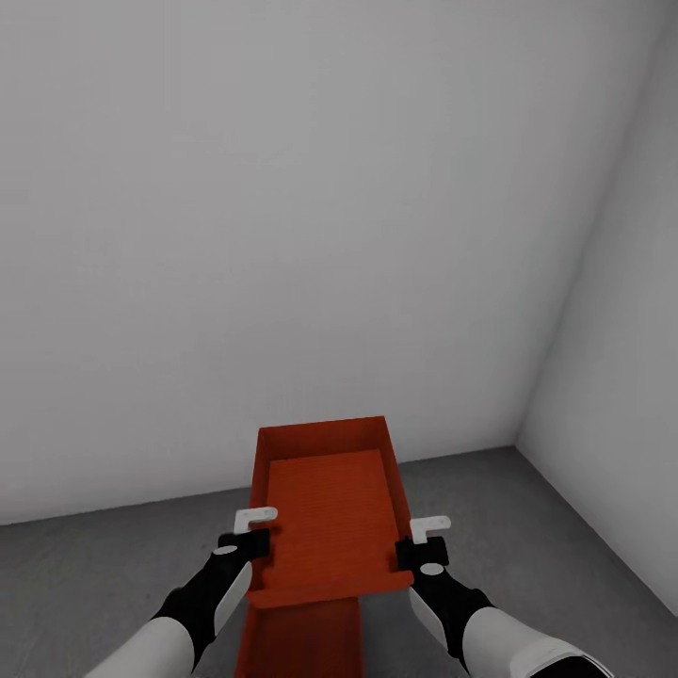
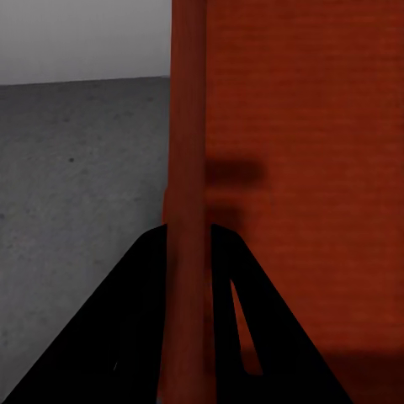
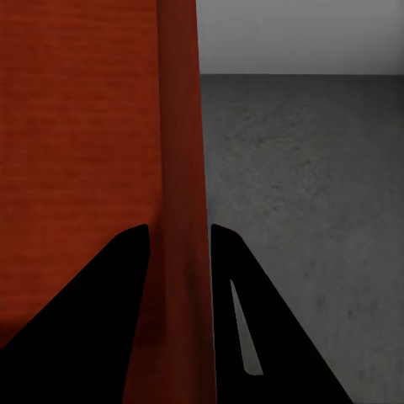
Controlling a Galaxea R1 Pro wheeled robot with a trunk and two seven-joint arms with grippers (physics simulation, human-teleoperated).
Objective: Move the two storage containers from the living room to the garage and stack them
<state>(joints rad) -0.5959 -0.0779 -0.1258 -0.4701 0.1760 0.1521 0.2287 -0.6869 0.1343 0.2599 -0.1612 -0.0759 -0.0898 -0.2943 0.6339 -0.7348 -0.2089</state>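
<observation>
Left gripper (image 1: pixel 252 529) clamped on the bin (image 1: pixel 330 513) wall at 9 o'clock, right gripper (image 1: pixel 426 541) clamped on the wall at 3; each wrist view shows the wall pinched between the fingers. Bin is held level over a second bin (image 1: pixel 301 640), at 6 o'clock below it. I'd square the edges first, lower both arms evenly, release only once seated.

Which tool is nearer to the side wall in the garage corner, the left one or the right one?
Right. The right tool grips the container's wall on the side facing the side wall. The left tool grips the opposite container wall, farther away.
</observation>
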